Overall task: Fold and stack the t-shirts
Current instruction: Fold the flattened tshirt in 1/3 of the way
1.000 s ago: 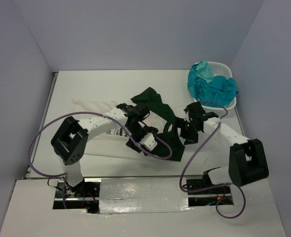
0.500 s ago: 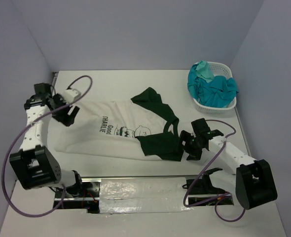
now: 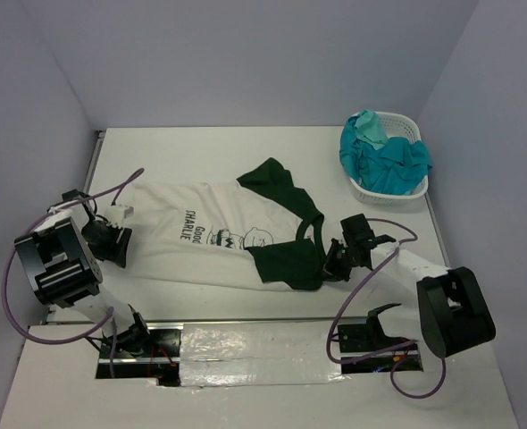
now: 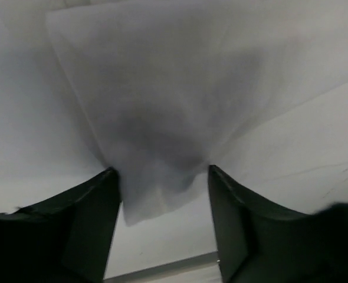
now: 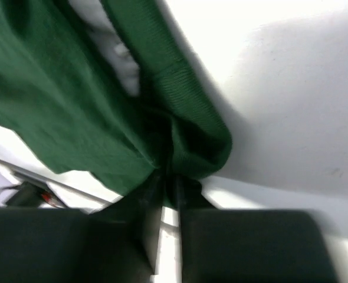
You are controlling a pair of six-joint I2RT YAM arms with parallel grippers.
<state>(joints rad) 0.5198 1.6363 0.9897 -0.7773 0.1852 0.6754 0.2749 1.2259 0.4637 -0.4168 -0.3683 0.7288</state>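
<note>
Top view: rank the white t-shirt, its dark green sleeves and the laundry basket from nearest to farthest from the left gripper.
1. white t-shirt: its left edge lies at the left gripper.
2. dark green sleeves: centre-right, at the white t-shirt's right end.
3. laundry basket: far right corner.

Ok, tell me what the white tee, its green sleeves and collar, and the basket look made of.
White tee: soft matte cloth, likely cotton; it drapes and wrinkles. Green sleeves and collar: the same, with a ribbed edge. Basket: seemingly rigid white plastic, lattice walls.
</note>
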